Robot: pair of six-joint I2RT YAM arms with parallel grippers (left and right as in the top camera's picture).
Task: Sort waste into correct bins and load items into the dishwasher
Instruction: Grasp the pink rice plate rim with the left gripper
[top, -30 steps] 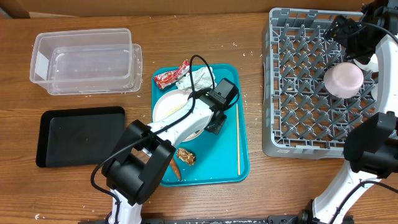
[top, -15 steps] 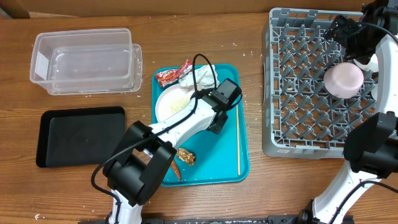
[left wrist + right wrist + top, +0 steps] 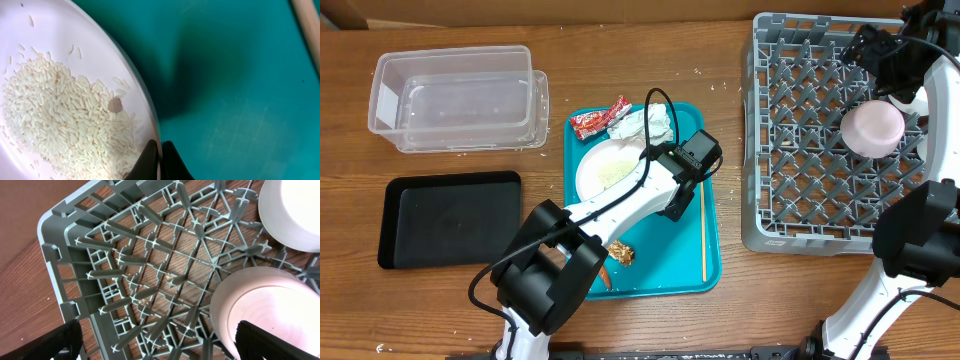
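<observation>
The left end effector (image 3: pixel 159 156) has just pinched the plate (image 3: pixel 610 172) rim.
The plate of rice (image 3: pixel 65 120) sits on the teal tray (image 3: pixel 710 262), nudged right, and looks ready to lift and tip out.

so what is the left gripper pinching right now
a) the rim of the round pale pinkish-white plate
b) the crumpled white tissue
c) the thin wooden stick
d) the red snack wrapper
a: in the left wrist view the left gripper is shut on the rim of the round pale pinkish-white plate, which carries loose white rice grains and sits over the teal serving tray.
</observation>
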